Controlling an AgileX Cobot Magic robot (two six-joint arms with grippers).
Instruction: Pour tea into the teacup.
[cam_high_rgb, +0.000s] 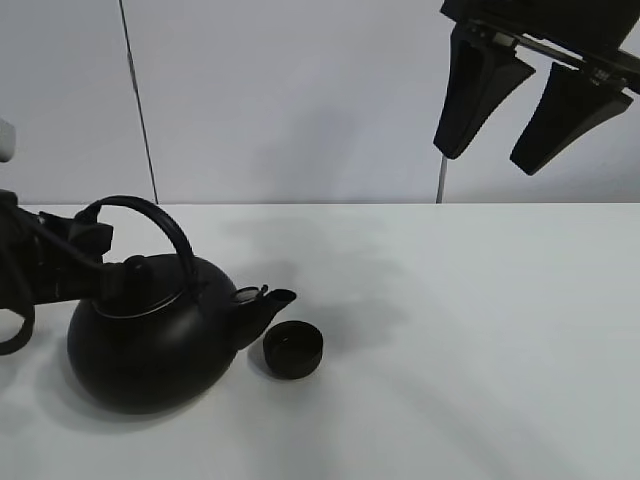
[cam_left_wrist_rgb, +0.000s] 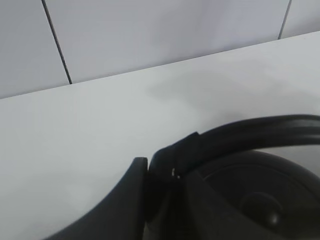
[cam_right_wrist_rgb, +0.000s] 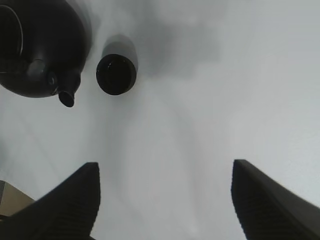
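At the upper right of the frame, the right gripper (cam_high_rgb: 528, 128) is hanging spread and empty; the teacup (cam_high_rgb: 293, 349) is sitting far below-left, beside the kettle (cam_high_rgb: 150, 335) spout, whose handle the left gripper (cam_high_rgb: 85, 262) is pinching. White table (cam_high_rgb: 480, 330), grey panelled wall (cam_high_rgb: 300, 90).

Left hand (cam_high_rgb: 100, 262) fingertips hidden behind kettle (cam_high_rgb: 150, 340) handle; teacup (cam_high_rgb: 293, 349) contents unreadable.
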